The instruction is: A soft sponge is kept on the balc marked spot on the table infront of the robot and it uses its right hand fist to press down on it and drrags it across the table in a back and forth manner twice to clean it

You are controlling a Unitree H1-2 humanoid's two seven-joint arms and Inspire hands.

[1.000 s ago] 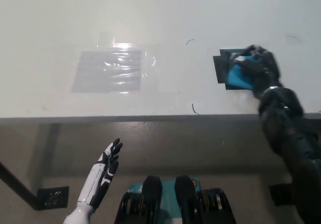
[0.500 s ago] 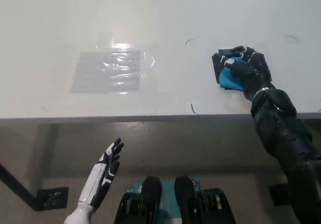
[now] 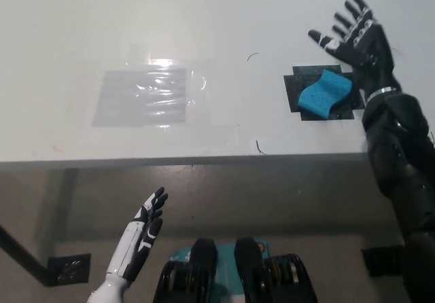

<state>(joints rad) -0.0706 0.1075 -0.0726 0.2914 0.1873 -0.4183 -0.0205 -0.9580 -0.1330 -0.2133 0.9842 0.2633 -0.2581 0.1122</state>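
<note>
One blue sponge (image 3: 324,94) sits on the black marked spot (image 3: 293,88) at the right of the white bench (image 3: 217,18), a bit buckled. Just beyond it the black right hand (image 3: 353,38) hovers, fingers (image 3: 358,5) spread wide, holding nothing. Down low at the left, below the bench edge, the white left hand (image 3: 146,225) rests, fingers straight and slightly apart.

I see the white table (image 3: 224,18) carrying a blue sponge (image 3: 324,94) on a black marked spot (image 3: 293,91), and a clear taped sheet (image 3: 141,96) well to its left.
</note>
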